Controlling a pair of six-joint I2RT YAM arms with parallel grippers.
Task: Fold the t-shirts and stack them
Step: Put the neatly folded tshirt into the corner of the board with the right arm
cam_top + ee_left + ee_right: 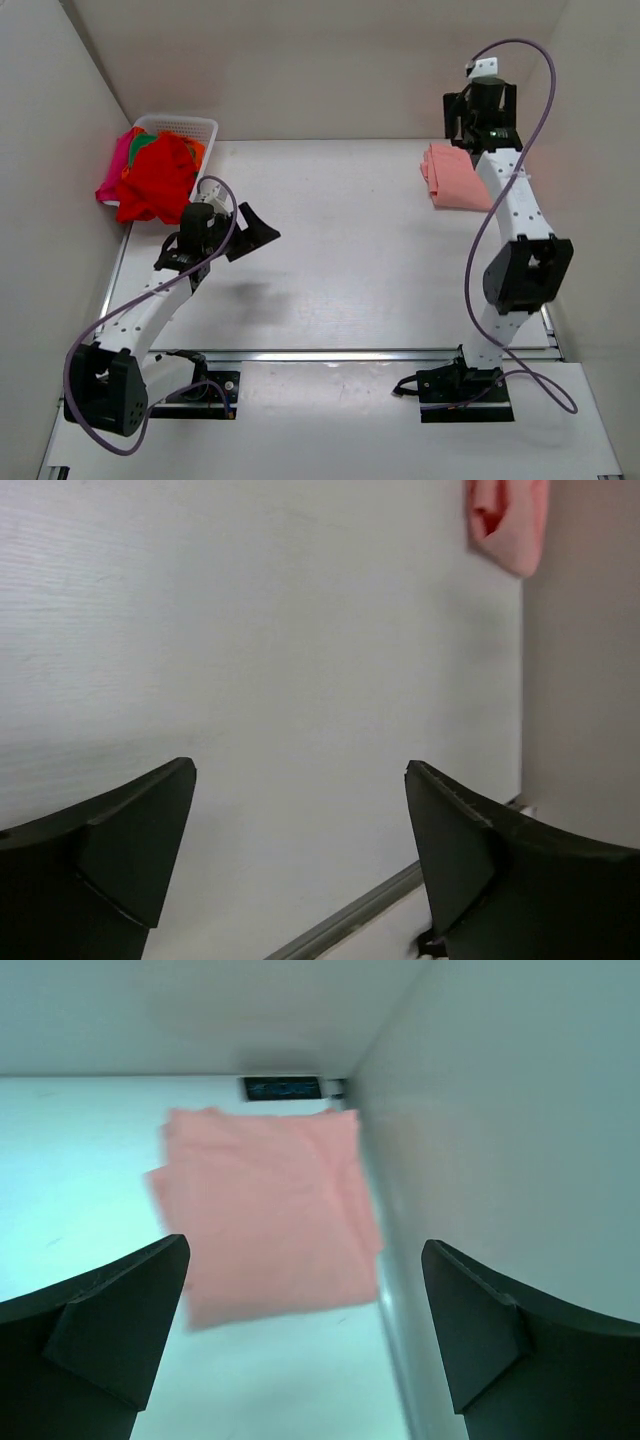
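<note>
My right gripper (305, 1250) is hovering wide open, gripping nothing, over the folded pink shirt (270, 1210), which is lying flat in the far right corner of the tabletop (340, 230). My left gripper (262, 232) is also gaping, nothing in it, near the basket (190, 123), where the red shirt (158, 180) is draping over the rim on top of the other shirts (118, 165). I'm thinking: pinch only the red one near an edge, lift it clear of the rim, then spread it mid-tabletop.

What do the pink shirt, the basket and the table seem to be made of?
Pink shirt: soft matte cloth, judging by its folded layers. Basket: probably white plastic, with a lattice wall. Table: smooth, pale, faintly grained surface; perhaps laminate.
</note>
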